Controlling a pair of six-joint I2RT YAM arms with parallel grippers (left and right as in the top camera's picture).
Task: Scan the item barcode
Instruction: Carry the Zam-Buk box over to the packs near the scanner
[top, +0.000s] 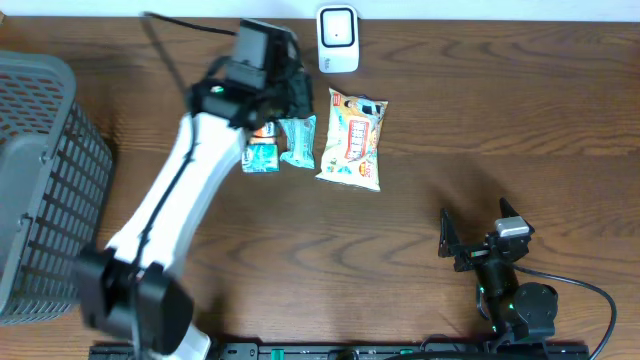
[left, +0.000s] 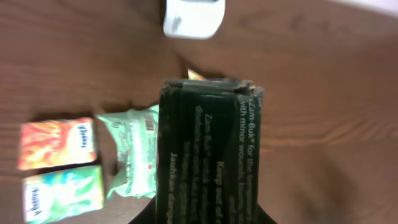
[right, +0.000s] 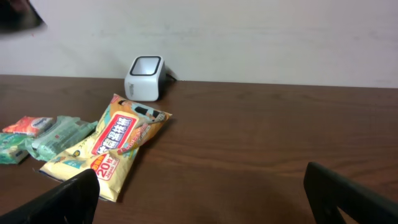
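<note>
Our left end effector (left: 205, 214) is pinching a dark Zam-Buk box (left: 208, 143) near the far edge of the bench (top: 520, 100), just short of the white scanner (top: 338, 38); our right end effector (right: 202, 196) is resting spread wide near the front-right corner.

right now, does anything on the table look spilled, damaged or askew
nothing stands out: the dark green cardboard box is held up near the white plastic scanner; the yellow snack bag lies flat, unopened.
</note>
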